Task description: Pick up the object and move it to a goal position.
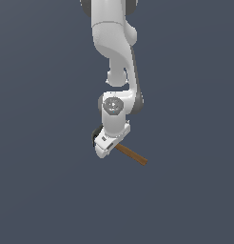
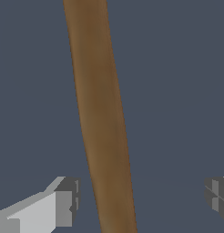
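Well, going from the exterior view's left to its right: first there is only plain dark grey floor, and no table edge or corner shows anywhere, so I can't place things by one; near the middle the white arm [image 1: 114, 43] hangs down with its gripper [image 1: 103, 147] low over the surface; then, poking out from under it toward the exterior view's right, the hammer [image 1: 132, 155] shows its brown wooden handle, slanting a little downward in that view; its dark head is hidden behind the gripper, though a dark shape peeks out on the gripper's other side.

In the wrist view the handle [image 2: 102, 118] runs lengthwise straight through the gap between the two fingers [image 2: 63, 202]; the fingers stand well apart, spread, touching nothing, one on each side; so the claw is released and straddles the shaft, with the long axis crossing the line on which the fingers close.

My guess is that closing on the handle comes next; the grip looks well lined up, though gripping away from the heavy head might let the hammer tip.
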You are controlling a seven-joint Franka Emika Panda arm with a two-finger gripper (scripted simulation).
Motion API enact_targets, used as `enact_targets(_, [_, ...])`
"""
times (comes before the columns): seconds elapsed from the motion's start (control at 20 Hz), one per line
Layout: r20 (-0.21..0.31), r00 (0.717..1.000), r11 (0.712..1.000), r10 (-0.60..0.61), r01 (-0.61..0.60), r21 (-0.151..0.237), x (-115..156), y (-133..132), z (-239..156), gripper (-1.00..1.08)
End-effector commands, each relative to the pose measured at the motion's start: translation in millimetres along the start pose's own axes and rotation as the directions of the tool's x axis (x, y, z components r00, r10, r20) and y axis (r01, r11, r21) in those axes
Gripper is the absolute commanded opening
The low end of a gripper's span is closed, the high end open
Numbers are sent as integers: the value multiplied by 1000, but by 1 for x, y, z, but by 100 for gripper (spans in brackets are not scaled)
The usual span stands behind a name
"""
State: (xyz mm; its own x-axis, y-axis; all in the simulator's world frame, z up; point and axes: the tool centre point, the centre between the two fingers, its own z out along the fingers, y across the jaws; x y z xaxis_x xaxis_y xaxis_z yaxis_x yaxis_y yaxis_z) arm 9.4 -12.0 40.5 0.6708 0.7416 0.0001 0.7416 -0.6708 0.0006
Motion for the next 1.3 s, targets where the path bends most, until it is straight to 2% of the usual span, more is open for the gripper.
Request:
enact_targets(0.0, [0,1000,1000,-1,1,1,-1,0,13,100])
enact_targets(0.3, [0,1000,1000,-2,2,1,0,0,24,100])
enact_targets(0.35, [0,1000,1000,-2,2,1,0,0,24,-100])
enact_targets(0.8, [0,1000,1000,-2,2,1,0,0,24,-100])
enact_targets(1.25, [-1,1000,1000,-7,7,1,7,-16,11,-100])
